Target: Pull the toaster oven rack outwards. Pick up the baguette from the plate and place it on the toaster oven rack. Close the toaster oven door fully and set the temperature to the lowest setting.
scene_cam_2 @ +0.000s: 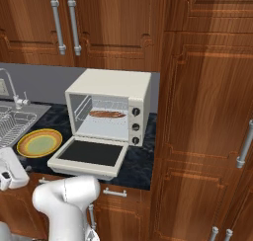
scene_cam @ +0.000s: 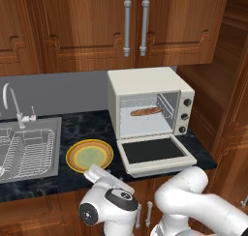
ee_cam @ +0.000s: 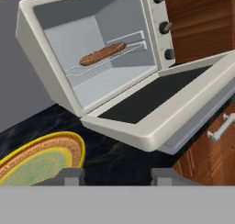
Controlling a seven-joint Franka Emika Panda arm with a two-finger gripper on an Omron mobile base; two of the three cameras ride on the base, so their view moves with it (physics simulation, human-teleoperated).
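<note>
The oven (scene_cam: 145,82) is seen on a dark marbled counter (scene_cam: 87,126) under brown wood cabinets (scene_cam: 87,27), against a grey backsplash. Its door (scene_cam: 155,153) is folded down flat. The baguette (scene_cam: 146,111) is laid on the rack (ee_cam: 108,61) inside. The plate (scene_cam: 89,155) is set left of the door, near a sink (scene_cam: 29,148). The gripper (ee_cam: 118,176) is held low over the counter edge, nothing pinched; jaw spread cannot be told.
</note>
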